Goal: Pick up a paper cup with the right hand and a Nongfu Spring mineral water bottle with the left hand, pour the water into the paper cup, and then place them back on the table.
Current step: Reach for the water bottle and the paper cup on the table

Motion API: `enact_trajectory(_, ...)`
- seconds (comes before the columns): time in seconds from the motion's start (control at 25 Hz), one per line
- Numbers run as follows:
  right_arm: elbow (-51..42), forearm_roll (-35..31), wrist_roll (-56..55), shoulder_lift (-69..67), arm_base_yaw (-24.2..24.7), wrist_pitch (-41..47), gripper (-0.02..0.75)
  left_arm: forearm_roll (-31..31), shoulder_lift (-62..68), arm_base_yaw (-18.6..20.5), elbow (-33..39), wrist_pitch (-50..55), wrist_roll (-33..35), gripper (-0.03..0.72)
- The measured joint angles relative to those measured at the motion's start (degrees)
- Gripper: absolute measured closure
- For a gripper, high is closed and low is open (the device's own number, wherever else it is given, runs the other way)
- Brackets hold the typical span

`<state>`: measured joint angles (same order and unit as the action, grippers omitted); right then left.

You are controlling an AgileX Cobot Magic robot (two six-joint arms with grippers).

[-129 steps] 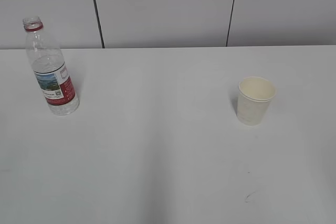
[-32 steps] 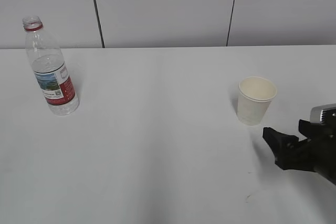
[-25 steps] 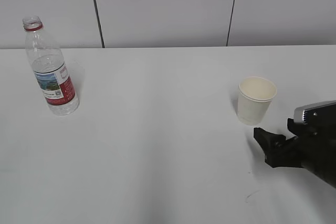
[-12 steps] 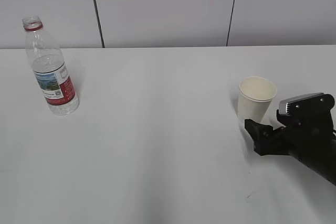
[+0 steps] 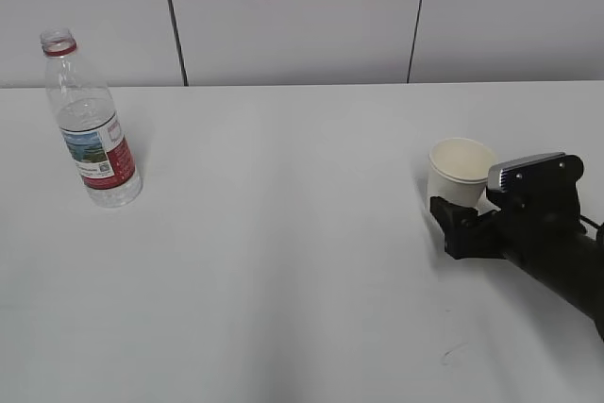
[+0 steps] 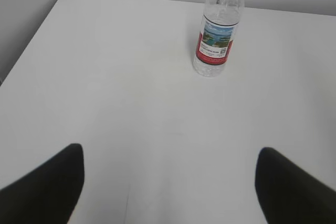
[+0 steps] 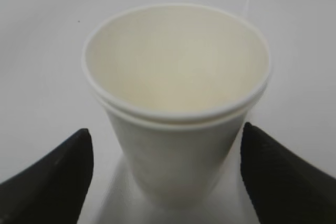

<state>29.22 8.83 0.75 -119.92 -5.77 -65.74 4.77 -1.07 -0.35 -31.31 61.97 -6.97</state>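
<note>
The paper cup (image 5: 457,169) stands upright on the white table (image 5: 283,252) at the right. It fills the right wrist view (image 7: 176,103), empty, cream inside. My right gripper (image 5: 460,224) is open at the cup's near side, with its fingertips (image 7: 58,174) flanking the cup's lower part, not touching it. The Nongfu Spring bottle (image 5: 90,125) stands upright at the far left, capless, holding clear water. It also shows in the left wrist view (image 6: 218,35), far ahead of my open, empty left gripper (image 6: 168,182). The left hand is out of the exterior view.
A grey panelled wall (image 5: 302,16) runs behind the table's far edge. A small dark scuff mark (image 5: 451,354) lies on the table near the front right. The table's left edge (image 6: 31,40) shows in the left wrist view.
My right arm has come in from the right and moved forward and left until its open fingers stand on either side of the cup. Bottle and cup have not moved.
</note>
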Motion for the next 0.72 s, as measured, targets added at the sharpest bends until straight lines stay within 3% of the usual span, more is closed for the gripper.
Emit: enact_trajectory(0.72,7.36,0.13,-1.28,-4.22,0.0,-0.1,0.087,0.0,0.0,0.0,0.0,0.0,0.0,0.096)
